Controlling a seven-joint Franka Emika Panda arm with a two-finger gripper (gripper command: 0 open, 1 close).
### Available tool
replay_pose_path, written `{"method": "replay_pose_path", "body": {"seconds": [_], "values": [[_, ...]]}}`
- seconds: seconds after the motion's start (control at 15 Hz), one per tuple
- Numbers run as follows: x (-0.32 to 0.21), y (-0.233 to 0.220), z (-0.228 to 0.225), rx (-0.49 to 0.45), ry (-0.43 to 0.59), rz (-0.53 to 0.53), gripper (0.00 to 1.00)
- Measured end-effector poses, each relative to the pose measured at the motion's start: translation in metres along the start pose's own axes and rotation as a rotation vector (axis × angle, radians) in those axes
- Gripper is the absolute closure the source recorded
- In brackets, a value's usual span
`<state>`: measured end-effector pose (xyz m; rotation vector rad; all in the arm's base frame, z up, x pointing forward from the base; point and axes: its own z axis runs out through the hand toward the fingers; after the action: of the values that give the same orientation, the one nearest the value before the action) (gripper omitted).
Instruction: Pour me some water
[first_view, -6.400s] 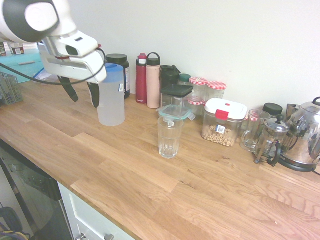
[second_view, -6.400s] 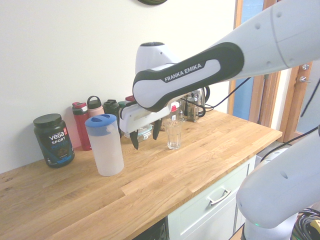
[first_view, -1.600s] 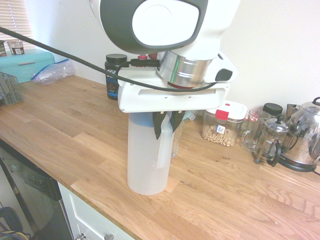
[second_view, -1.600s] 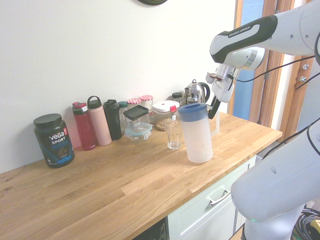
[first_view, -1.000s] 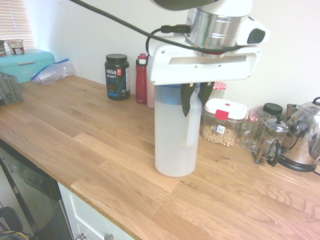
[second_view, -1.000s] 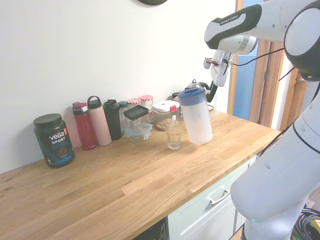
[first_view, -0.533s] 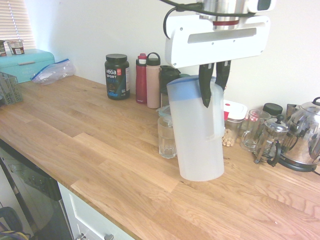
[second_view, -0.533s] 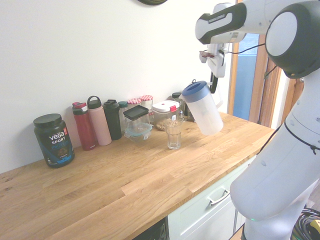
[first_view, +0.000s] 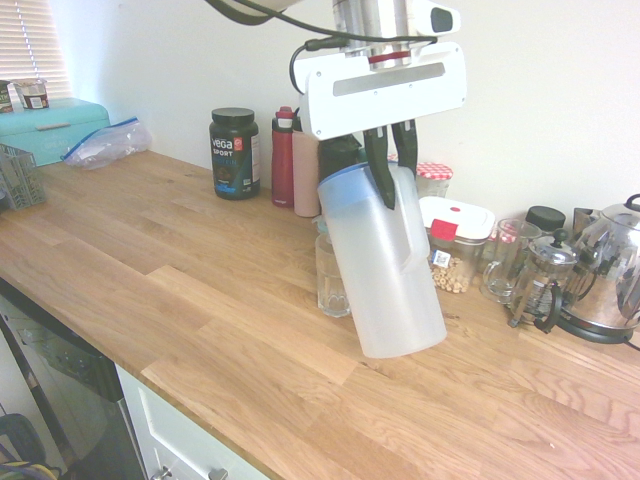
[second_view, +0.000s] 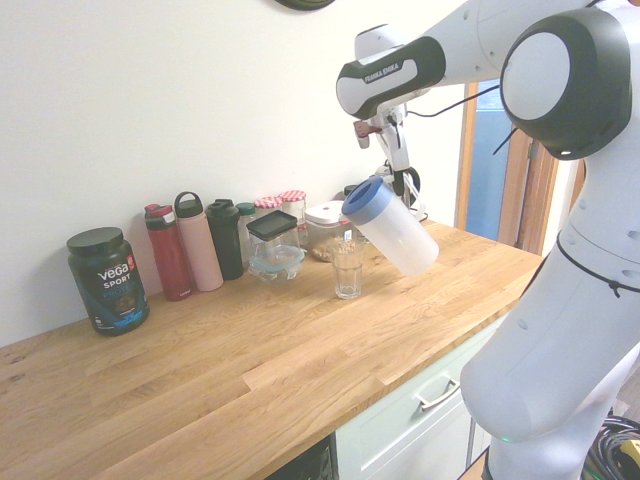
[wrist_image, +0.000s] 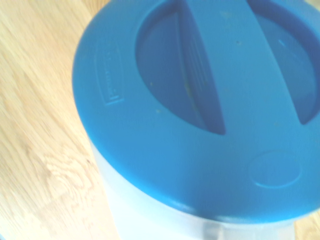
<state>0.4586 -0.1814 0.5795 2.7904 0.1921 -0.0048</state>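
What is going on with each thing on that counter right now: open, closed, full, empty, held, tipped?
Gripper: shut on the pitcher's handle.
Pitcher: lifted off the counter, tilted, blue lid on, leaning toward the glass.
Glass: upright on the counter, looks empty.
Water: none visible pouring.
Protein tub: upright, capped.
Red bottle: upright, capped.

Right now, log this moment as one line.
gripper: shut on pitcher | pitcher: lifted, tilted toward glass | water: none visible pouring

Two exterior views face the counter (first_view: 200, 300) from different angles; wrist view looks down closely.
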Motion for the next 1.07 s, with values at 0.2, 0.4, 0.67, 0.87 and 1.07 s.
{"method": "replay_pose_path", "body": {"seconds": [0.2,0.4,0.67,0.87,1.07], "values": [[0.004,-0.013,-0.001,-0.108,-0.035,-0.026,1.0],[-0.005,-0.01,-0.009,-0.182,-0.043,-0.029,1.0],[-0.018,-0.018,-0.007,-0.243,-0.076,-0.056,1.0],[-0.018,-0.028,0.002,-0.284,-0.097,-0.068,1.0],[-0.014,-0.039,0.003,-0.309,-0.097,-0.077,1.0]]}}
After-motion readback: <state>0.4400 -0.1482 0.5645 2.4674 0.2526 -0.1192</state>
